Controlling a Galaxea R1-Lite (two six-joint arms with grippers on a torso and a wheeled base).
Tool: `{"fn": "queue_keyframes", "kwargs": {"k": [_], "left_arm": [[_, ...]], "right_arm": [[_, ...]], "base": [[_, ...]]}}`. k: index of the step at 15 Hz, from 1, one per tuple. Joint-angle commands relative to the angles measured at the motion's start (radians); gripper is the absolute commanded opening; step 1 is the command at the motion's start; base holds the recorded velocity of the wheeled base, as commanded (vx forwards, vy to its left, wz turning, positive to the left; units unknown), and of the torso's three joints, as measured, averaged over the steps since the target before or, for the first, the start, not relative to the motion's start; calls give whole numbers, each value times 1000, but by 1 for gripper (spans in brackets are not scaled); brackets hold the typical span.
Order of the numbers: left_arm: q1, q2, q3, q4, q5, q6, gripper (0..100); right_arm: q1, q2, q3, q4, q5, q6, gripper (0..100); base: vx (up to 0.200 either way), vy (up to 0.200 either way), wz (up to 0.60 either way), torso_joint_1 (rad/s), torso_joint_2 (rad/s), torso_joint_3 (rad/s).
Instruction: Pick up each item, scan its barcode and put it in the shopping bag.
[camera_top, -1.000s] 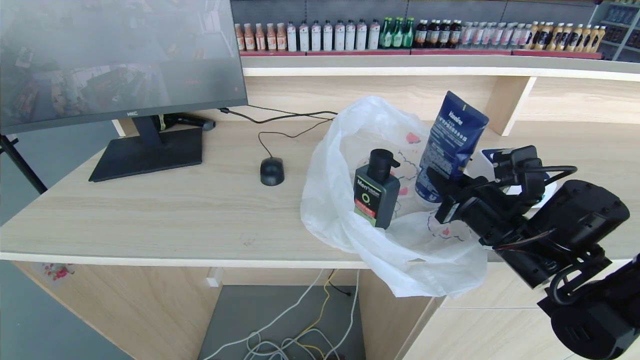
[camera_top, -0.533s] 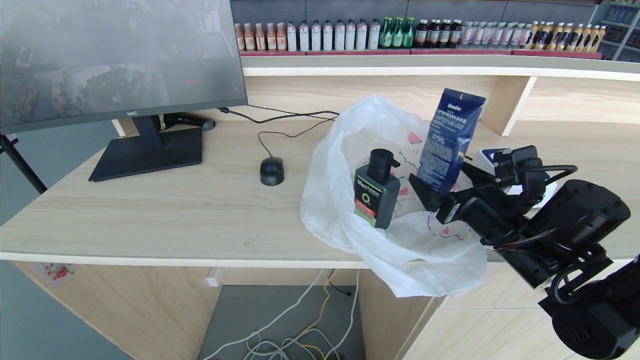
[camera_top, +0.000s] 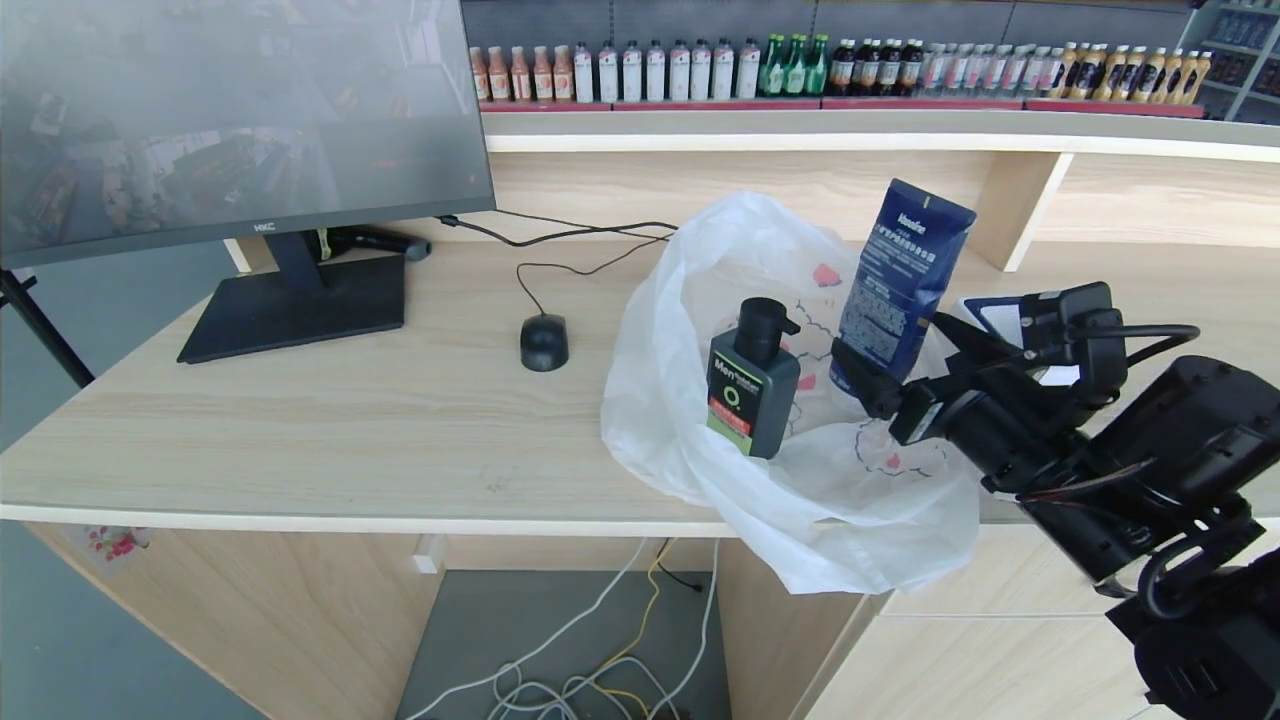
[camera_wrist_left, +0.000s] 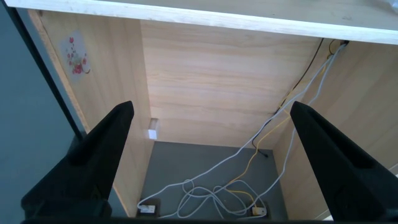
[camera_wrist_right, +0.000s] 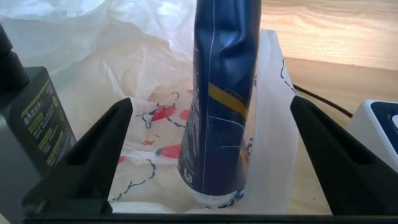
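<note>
right gripper (camera_top: 888, 334) backed off, fingers apart | blue tube (camera_top: 905, 280) stands in shopping bag (camera_top: 680, 300) (tilted) | left gripper (camera_wrist_left: 211, 109) fingers apart

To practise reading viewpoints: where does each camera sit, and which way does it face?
Head view: on the head, looking forward and down at counter and shopping bag; right arm shows.
Left wrist view: below the counter top, facing floor cables; open left tool frames it.
Right wrist view: facing the blue tube in the bag, flanked by the open right tool.
Shared: head and right wrist views show tube and bag.
</note>
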Motion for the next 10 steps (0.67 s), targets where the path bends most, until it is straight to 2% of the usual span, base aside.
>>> {"fn": "queue_keyframes", "kwargs": {"k": [1, 5, 10], "left_arm": [[0, 0, 0, 0, 0, 0, 100], [-2, 0, 0, 0, 0, 0, 100], [0, 0, 0, 0, 0, 0, 100]], "right_arm": [[4, -62, 25, -1, -1, -1, 100], [7, -151, 91, -1, 0, -1, 100], [30, -315, 235, -1, 0, -1, 100]], "base": [[0, 0, 0, 0, 0, 0], [0, 0, 0, 0, 0, 0], [0, 0, 0, 0, 0, 0]]}}
